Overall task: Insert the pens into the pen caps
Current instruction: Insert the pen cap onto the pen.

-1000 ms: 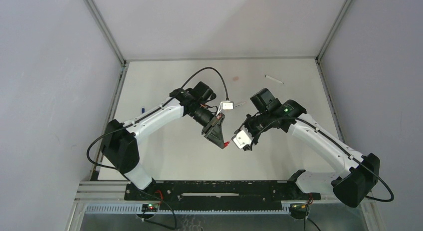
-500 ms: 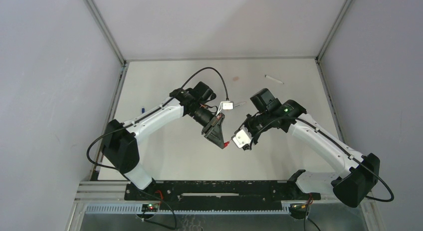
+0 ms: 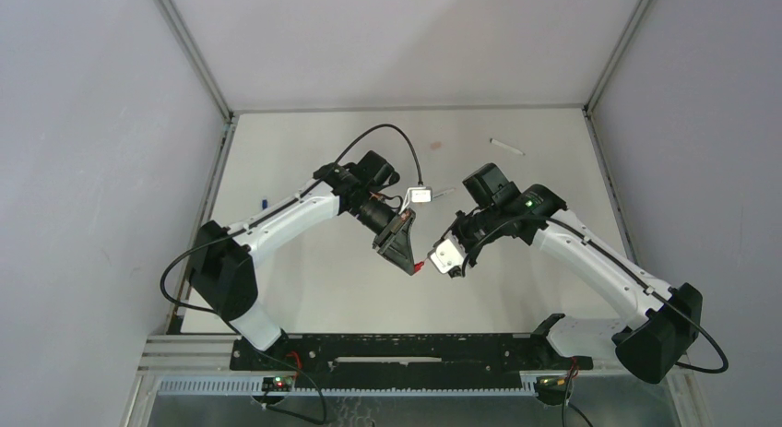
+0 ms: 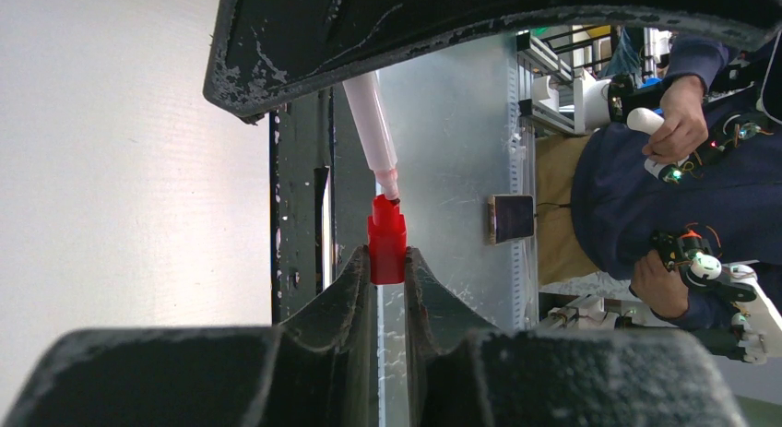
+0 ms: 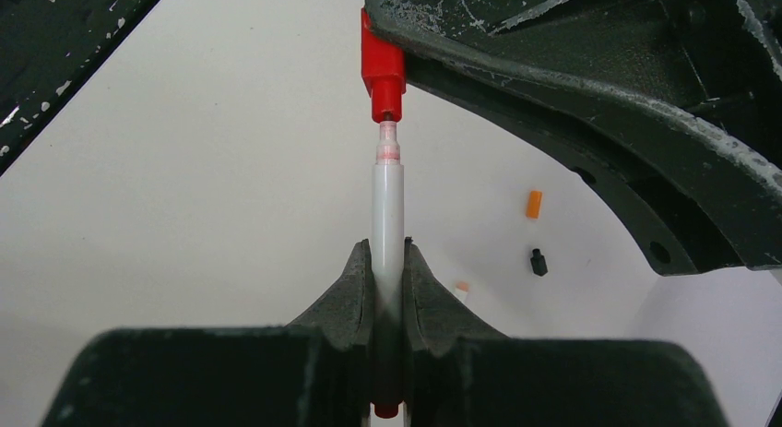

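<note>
While my left pincer [image 4: 387,268] pinches a red cap [image 4: 386,226] tight by its base, my right pincer [image 5: 388,259] is clamped around a white pen [image 5: 387,201]. The pen's reddish tip sits at the cap's mouth, at twelve o'clock. An orange cap [image 5: 533,204] and a black cap [image 5: 539,262] lie on the table [image 5: 184,215] toward three o'clock.
</note>
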`<state>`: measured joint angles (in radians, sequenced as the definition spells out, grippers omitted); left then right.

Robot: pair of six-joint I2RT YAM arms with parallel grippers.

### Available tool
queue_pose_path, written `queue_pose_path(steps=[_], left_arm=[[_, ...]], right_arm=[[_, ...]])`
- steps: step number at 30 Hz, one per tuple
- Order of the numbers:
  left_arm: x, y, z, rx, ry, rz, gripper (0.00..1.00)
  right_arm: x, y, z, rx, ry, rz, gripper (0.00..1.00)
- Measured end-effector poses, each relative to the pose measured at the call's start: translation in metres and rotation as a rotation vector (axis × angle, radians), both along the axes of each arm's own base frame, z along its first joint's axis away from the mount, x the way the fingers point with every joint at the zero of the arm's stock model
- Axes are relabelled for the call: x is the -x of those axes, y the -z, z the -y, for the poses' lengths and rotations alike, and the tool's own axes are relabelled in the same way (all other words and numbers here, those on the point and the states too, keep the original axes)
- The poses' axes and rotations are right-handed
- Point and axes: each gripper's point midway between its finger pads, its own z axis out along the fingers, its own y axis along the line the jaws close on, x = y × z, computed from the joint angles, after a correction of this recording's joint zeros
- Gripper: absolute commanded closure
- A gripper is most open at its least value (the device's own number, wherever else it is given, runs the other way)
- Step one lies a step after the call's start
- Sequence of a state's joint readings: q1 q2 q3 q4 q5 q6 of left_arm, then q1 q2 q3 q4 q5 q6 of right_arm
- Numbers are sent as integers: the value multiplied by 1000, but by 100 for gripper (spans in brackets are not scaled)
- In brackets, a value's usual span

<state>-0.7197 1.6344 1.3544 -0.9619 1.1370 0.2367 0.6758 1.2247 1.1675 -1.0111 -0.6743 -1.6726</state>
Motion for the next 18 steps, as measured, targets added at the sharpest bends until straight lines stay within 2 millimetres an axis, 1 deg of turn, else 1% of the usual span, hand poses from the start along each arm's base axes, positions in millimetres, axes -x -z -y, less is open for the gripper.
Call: queue_pose_path(steps=[18], left_arm=[[1,-3,1,19,6,-6,94]], right_arm=[[-1,0,0,-1,5,-1,100]])
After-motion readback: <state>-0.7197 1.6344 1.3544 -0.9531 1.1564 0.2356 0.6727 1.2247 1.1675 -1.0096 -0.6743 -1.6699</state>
